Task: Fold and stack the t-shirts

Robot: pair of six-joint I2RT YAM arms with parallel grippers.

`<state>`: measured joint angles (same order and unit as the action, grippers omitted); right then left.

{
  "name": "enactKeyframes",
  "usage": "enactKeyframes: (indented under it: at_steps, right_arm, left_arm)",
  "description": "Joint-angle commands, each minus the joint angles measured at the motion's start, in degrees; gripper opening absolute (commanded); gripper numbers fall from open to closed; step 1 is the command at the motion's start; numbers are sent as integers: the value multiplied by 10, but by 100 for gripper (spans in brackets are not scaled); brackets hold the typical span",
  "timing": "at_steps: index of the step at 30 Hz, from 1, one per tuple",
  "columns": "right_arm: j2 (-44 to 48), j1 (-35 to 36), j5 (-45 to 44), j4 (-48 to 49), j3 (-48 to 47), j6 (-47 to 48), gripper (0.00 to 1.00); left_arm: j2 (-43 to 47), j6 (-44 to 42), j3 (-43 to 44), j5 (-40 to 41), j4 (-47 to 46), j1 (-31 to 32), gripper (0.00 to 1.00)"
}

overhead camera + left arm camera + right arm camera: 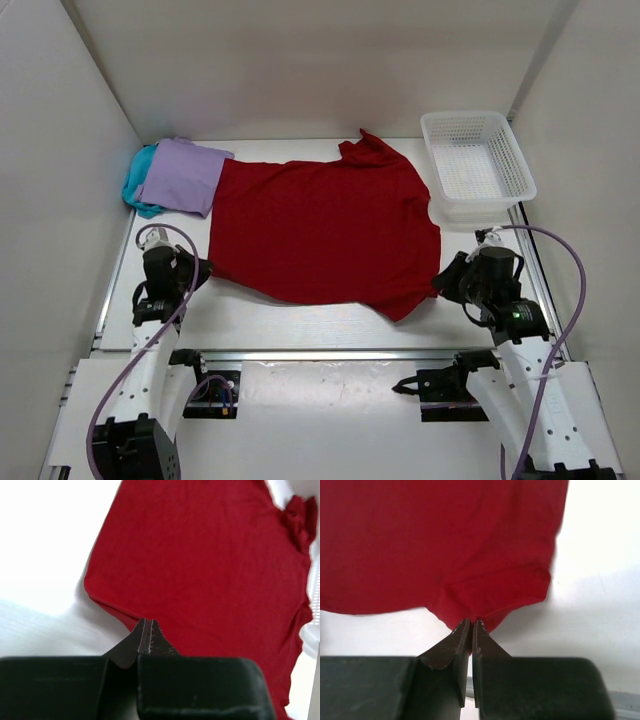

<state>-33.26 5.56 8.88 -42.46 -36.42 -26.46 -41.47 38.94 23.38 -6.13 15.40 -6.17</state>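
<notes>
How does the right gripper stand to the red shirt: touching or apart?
Touching. The right wrist view shows the right gripper shut on the red shirt, its puckered hem pinched between the fingertips.

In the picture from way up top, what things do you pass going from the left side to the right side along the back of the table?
teal t-shirt → lavender t-shirt → red t-shirt → white basket
</notes>
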Motion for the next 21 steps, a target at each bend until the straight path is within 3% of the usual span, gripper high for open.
enactKeyframes:
  at_steps: [1, 4, 8, 13, 21]
  right_arm:
    - [-20, 0, 6, 15, 3, -11, 0]
    - [-64, 12, -4, 71, -25, -11, 0]
    - [-163, -10, -12, 113, -99, 8, 0]
    - [-293, -53, 18, 185, -157, 17, 0]
    - [-470, -46, -20, 231, -250, 9, 0]
  left_arm:
    - [-13, 15, 2, -33, -9, -15, 0]
    - [-47, 65, 27, -79, -54, -38, 0]
    - [-112, 91, 58, -79, -90, -54, 0]
    - [-178, 143, 35, -99, -143, -84, 0]
    - [-259, 186, 37, -93, -201, -96, 0]
